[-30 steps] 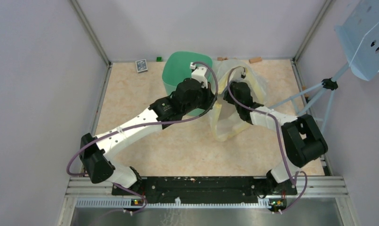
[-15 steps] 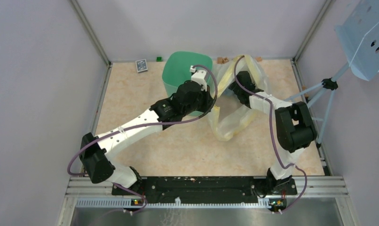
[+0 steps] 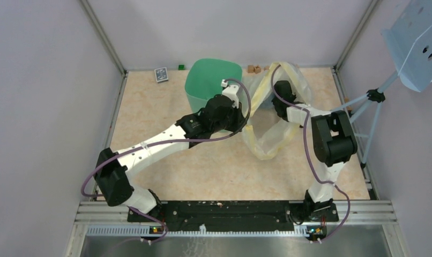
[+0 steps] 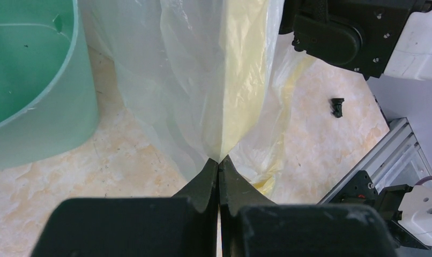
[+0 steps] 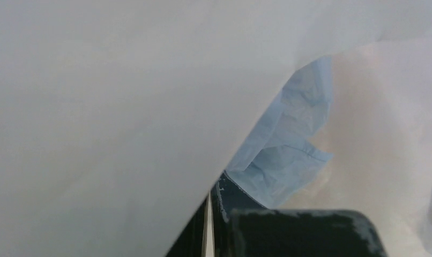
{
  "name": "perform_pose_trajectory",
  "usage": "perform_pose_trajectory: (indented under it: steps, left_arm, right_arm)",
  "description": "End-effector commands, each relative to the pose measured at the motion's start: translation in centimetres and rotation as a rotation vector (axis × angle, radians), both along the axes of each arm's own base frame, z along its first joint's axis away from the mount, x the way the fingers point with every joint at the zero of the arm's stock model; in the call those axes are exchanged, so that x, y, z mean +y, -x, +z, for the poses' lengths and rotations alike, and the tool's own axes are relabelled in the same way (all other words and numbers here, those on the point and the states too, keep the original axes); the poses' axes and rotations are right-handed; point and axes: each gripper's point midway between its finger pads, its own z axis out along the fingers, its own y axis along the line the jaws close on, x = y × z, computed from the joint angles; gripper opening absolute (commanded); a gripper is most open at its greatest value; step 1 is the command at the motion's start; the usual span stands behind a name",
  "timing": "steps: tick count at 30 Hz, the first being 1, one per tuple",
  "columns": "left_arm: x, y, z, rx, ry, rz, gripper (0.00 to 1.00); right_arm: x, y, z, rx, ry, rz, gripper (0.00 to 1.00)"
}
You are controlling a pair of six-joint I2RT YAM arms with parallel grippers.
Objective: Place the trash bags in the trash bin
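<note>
The mint-green trash bin (image 3: pixel 203 80) (image 4: pixel 37 123) stands at the back of the table. Just right of it, my left gripper (image 3: pixel 243 119) (image 4: pixel 219 162) is shut on a fold of the cream-yellow translucent bag (image 3: pixel 267 143) (image 4: pixel 235 80) and holds it up. My right gripper (image 5: pixel 216 186) reaches inside that bag from the right. Its jaws are drawn together to a thin slit, and the pale blue trash bag (image 5: pixel 289 150) spreads out from their tip. The cream bag's film hides the left fingertip. In the top view the right gripper is hidden by its wrist and the cream bag.
A patterned card box (image 3: pixel 161 74), a small green block (image 3: pixel 180 67) and brown bits (image 3: pixel 252 68) lie along the back wall. A blue perforated panel (image 3: pixel 417 37) on a tripod (image 3: pixel 372 96) stands at the right. A small black part (image 4: pixel 337 106) lies on the table.
The right arm folded in and its wrist pushed farther back into the cream bag, widening the bag's mouth. Its jaws closed. The left gripper sank slightly, still pinching.
</note>
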Motion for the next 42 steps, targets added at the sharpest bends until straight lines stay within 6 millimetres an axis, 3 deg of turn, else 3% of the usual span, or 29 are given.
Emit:
perform_pose_trajectory:
  steps: [1, 6, 10, 15, 17, 20, 21, 23, 25, 27, 37, 38, 39, 41, 42]
  left_arm:
    - [-0.1, -0.3, 0.3, -0.023, 0.008, -0.01, 0.0]
    - [-0.3, 0.1, -0.6, -0.001, 0.012, -0.032, 0.0]
    - [-0.9, 0.4, -1.2, 0.003, 0.032, -0.061, 0.0]
    - [-1.4, 0.0, -1.9, 0.007, 0.015, -0.064, 0.0]
    - [-1.7, 0.3, -1.9, 0.015, 0.02, -0.087, 0.0]
    - [-2.1, 0.7, -2.1, 0.029, 0.04, -0.109, 0.0]
    - [-2.4, 0.9, -2.0, 0.035, 0.052, -0.123, 0.0]
    - [-2.7, 1.2, -2.0, 0.045, 0.062, -0.141, 0.0]
    - [-2.7, 1.4, -2.2, 0.061, 0.058, -0.145, 0.0]
    - [-2.4, 1.5, -2.4, 0.067, 0.051, -0.139, 0.0]
    - [-1.8, 2.1, -2.9, 0.082, 0.053, -0.139, 0.0]
    - [-1.8, 2.2, -2.9, 0.084, 0.055, -0.14, 0.0]
    - [-1.8, 2.2, -3.0, 0.085, 0.053, -0.14, 0.0]
    - [-1.8, 2.0, -3.1, 0.082, 0.049, -0.133, 0.0]
    - [-1.7, 2.0, -3.3, 0.082, 0.043, -0.127, 0.0]
  right_arm:
    - [0.0, -1.0, 5.5, -0.172, 0.008, 0.045, 0.0]
    - [1.4, 1.1, 7.3, -0.234, -0.045, 0.149, 0.0]
    - [4.5, 3.0, 9.4, -0.28, -0.145, 0.329, 0.0]
    - [8.0, 7.4, 12.5, -0.323, -0.275, 0.555, 0.0]
    - [6.6, 8.4, 12.7, -0.31, -0.243, 0.494, 0.04]
    - [2.2, 8.4, 12.1, -0.261, -0.136, 0.281, 0.54]
    - [1.1, 8.3, 11.8, -0.236, -0.123, 0.221, 0.61]
    - [0.0, 8.2, 11.3, -0.202, -0.127, 0.165, 0.65]
    - [-1.0, 8.3, 10.9, -0.193, -0.146, 0.094, 0.78]
    - [-1.6, 8.0, 10.4, -0.19, -0.166, 0.048, 0.83]
    - [-2.0, 3.8, 6.0, -0.09, -0.232, -0.043, 0.85]
    - [-2.0, 3.3, 5.6, -0.084, -0.228, -0.049, 0.85]
    - [-2.0, 3.0, 5.3, -0.074, -0.216, -0.038, 0.66]
    - [-0.8, 2.6, 5.7, -0.101, -0.212, 0.058, 0.08]
    - [0.1, 2.7, 6.3, -0.127, -0.21, 0.132, 0.0]
